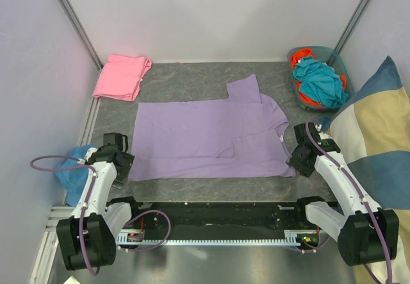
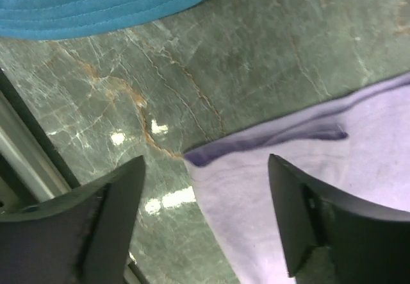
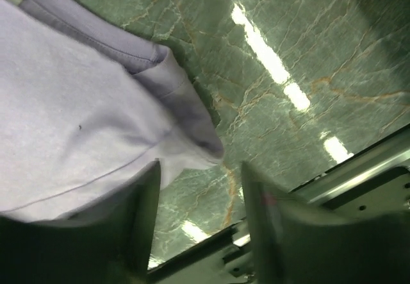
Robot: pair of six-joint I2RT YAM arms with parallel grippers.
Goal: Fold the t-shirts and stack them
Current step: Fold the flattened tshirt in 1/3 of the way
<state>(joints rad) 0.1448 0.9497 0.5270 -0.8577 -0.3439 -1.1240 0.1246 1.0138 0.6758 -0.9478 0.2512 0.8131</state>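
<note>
L pincer (image 2: 205,165) bottom left, jaws spread over lavender t-shirt (image 1: 205,140) corner; R pincer (image 3: 200,172) bottom right, spread at its other near corner. Shirt lies mid-frame on surface (image 1: 192,79). Upper left: pink t-shirt (image 1: 120,77), folded.

Both arms are reaching forward from their bases toward the near edge of the lavender t-shirt (image 1: 205,136). The left arm (image 1: 96,191) is bending at the elbow, and the left gripper (image 2: 205,162) is hanging low over the shirt's near left corner with its jaws standing wide apart, gripping nothing. The right arm (image 1: 339,181) is angling inward, and the right gripper (image 3: 200,168) is pointing down at the shirt's near right corner, fingers parted, pinching nothing.
</note>
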